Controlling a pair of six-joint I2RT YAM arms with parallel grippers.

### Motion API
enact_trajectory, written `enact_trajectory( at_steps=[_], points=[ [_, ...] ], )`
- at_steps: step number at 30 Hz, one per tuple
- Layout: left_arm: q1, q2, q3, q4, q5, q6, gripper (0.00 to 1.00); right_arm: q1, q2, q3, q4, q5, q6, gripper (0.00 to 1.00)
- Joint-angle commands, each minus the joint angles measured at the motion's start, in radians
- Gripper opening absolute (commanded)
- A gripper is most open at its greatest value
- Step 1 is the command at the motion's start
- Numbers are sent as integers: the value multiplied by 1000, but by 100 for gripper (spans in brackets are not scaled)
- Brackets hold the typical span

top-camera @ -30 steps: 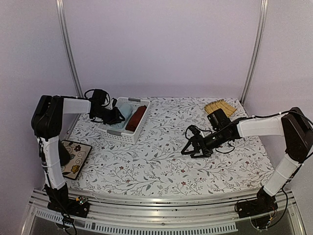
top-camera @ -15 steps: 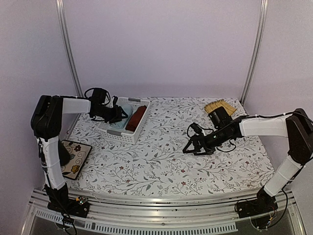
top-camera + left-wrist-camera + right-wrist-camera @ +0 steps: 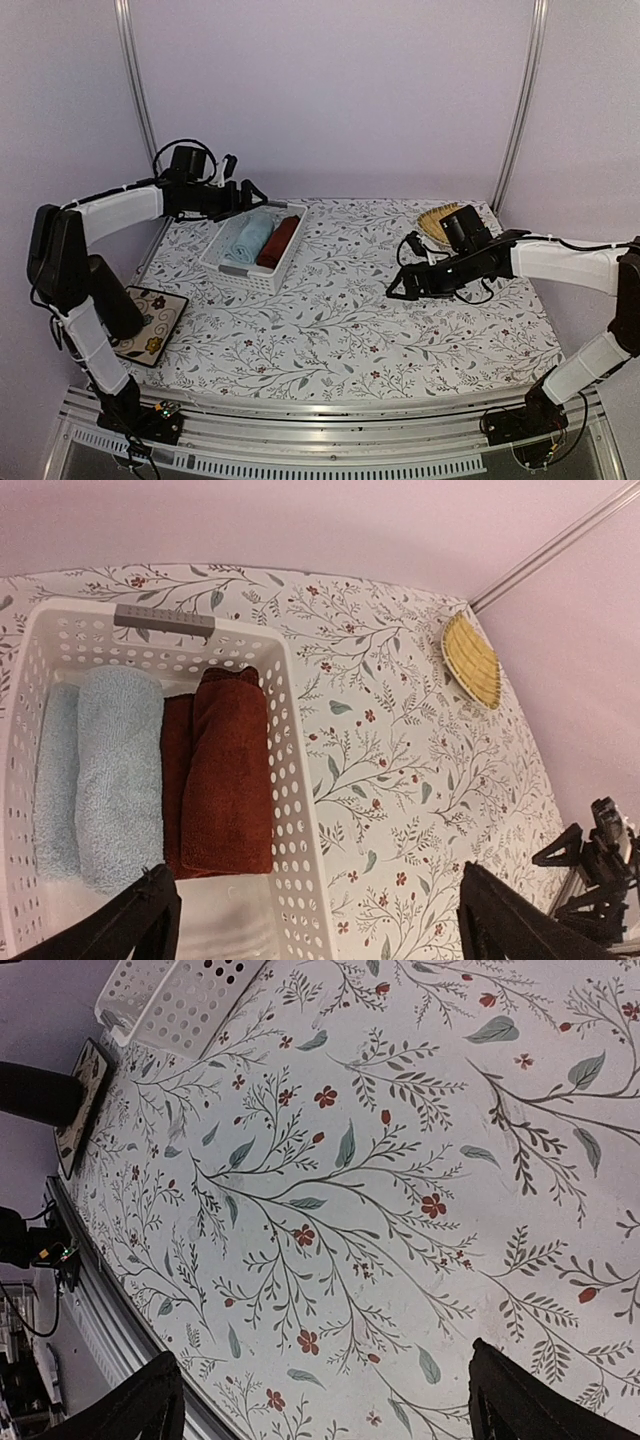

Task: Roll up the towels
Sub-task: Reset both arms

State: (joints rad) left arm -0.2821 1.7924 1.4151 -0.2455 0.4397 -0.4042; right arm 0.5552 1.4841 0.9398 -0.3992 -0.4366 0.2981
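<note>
A white perforated basket (image 3: 232, 266) stands at the back left of the table and holds both towels, rolled and lying side by side. The light blue towel (image 3: 245, 240) (image 3: 115, 780) is on the left, the rust-red towel (image 3: 280, 242) (image 3: 225, 775) on the right. My left gripper (image 3: 240, 180) (image 3: 320, 920) hangs open above the basket's far left end with nothing between its fingers, apart from both towels. My right gripper (image 3: 405, 268) (image 3: 330, 1400) is open and empty, low over the bare flowered cloth right of centre.
A yellow woven bamboo mat (image 3: 440, 218) (image 3: 470, 660) lies at the back right, behind the right arm. A patterned tile (image 3: 150, 320) (image 3: 85, 1105) sits at the left table edge by the left arm's base. The basket (image 3: 170, 1000) shows in the right wrist view's upper left.
My left gripper opened, let go of the blue towel inside the basket and rose up and back. My right gripper drifted slightly right and back, still open.
</note>
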Motion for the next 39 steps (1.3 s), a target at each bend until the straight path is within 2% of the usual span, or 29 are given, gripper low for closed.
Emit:
enact_trajectory(
  at_steps=[1, 5, 8, 11, 16, 19, 24, 30, 39],
  points=[
    [-28, -101, -66, -41, -68, 52, 97, -4, -91, -40, 0, 174, 3, 99],
    [-57, -227, -149, -33, -154, 108, 97, -7, -183, -88, 20, 287, -12, 99],
    [-84, -343, -269, 21, -241, 134, 97, -11, -303, -152, 65, 406, -23, 99],
    [-93, -467, -400, 113, -262, 139, 97, -13, -432, -207, 100, 546, -23, 99],
    [-136, -700, -645, 295, -292, 212, 97, -14, -630, -273, 122, 691, -36, 99],
    [-163, -801, -728, 307, -323, 233, 97, -13, -731, -310, 120, 747, -54, 99],
    [-215, -905, -807, 241, -415, 266, 97, -14, -846, -316, 127, 735, -91, 99],
    [-219, -1078, -953, 326, -467, 264, 97, -14, -860, -289, 78, 741, -112, 99],
    [-220, -1033, -959, 297, -476, 244, 97, -13, -848, -292, 75, 694, -109, 99]
  ],
)
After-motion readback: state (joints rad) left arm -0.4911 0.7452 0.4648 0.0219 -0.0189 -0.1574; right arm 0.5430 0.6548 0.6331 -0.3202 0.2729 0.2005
